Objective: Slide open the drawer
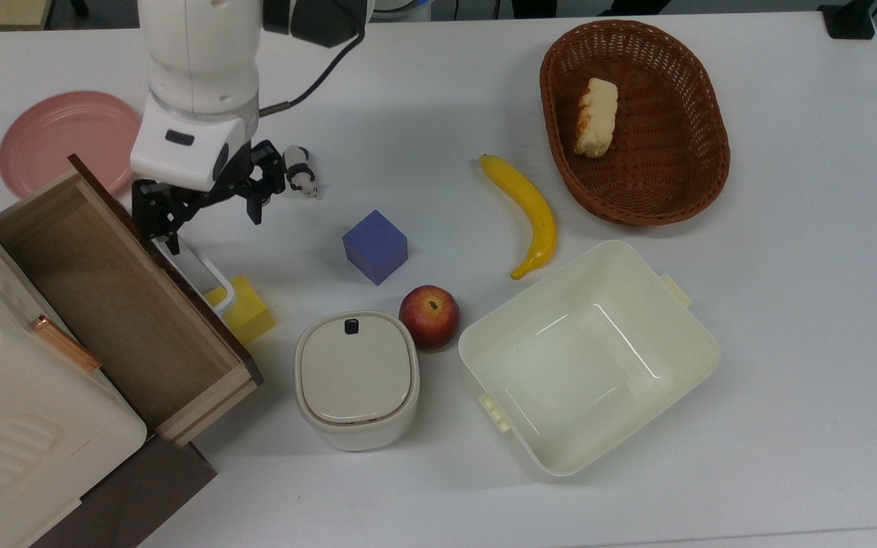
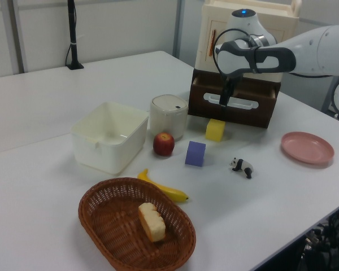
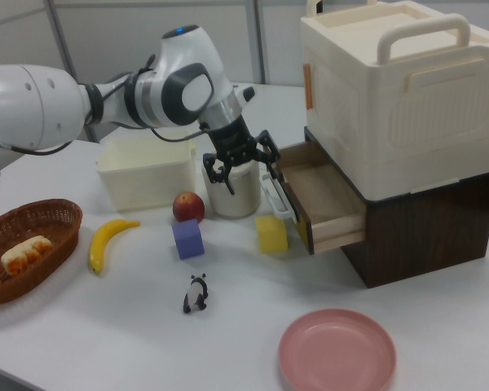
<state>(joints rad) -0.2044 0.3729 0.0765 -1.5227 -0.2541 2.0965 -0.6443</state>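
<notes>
No writing is legible. The gripper (image 1: 205,204) hangs spread wide and empty above the white bar handle (image 1: 201,272) of the pulled-out drawer (image 1: 122,304).

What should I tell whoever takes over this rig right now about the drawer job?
Gripper: open, holding nothing, raised just beside the drawer's white handle.
Drawer: pulled well out of the dark cabinet under the cream box; its brown inside shows bare.
Yellow block: on the table right against the drawer front.
Done: the drawer is open.
Left: nothing much, probably just move the arm clear.
</notes>
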